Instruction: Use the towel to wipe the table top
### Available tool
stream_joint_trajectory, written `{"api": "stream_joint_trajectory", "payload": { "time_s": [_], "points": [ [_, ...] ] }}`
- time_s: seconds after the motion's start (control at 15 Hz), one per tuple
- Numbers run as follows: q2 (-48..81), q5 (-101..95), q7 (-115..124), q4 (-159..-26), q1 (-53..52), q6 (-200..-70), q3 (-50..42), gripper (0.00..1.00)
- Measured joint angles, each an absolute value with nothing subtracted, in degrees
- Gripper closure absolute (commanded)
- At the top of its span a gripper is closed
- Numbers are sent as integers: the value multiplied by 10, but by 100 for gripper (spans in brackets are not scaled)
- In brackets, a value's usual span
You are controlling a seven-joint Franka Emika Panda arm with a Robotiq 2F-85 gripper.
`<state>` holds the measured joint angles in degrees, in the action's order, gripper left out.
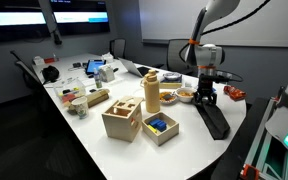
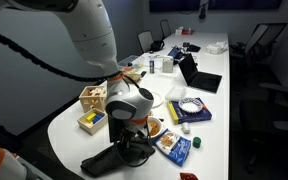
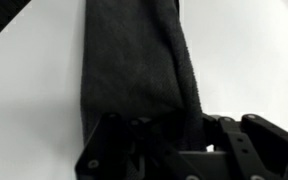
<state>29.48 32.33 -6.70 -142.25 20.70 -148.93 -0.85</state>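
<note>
A dark grey towel (image 1: 215,120) lies stretched out flat on the white table top (image 1: 174,150) near its rounded end. It also shows in the other exterior view (image 2: 112,159) and fills the middle of the wrist view (image 3: 134,60). My gripper (image 1: 206,97) points down at a slant at one end of the towel. In the wrist view my gripper (image 3: 169,140) has the towel's end bunched between its fingers, and it looks shut on the towel. The gripper (image 2: 132,143) hides that end of the towel.
Next to the towel stand a wooden shape-sorter box (image 1: 122,120), a wooden box with blue blocks (image 1: 160,127), a yellow bottle (image 1: 151,92) and a bowl (image 1: 187,95). A book and a blue packet (image 2: 174,147) lie close by. Chairs ring the table.
</note>
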Motion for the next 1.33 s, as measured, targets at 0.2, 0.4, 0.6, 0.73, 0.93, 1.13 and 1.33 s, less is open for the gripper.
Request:
{"api": "stream_joint_trajectory", "payload": {
  "time_s": [0.2,0.4,0.6,0.73,0.93,1.13,1.33],
  "points": [
    [295,313,-60,-1427,197,-1457,-10,100],
    [293,281,-13,-1442,180,-1451,-51,100],
    [287,242,46,-1453,167,-1451,-110,100],
    [284,219,74,-1453,166,-1454,-146,100],
    [284,199,100,-1444,168,-1468,-181,100],
    [285,202,101,-1421,178,-1475,-176,100],
    [288,222,89,-1394,198,-1474,-134,100]
  ]
}}
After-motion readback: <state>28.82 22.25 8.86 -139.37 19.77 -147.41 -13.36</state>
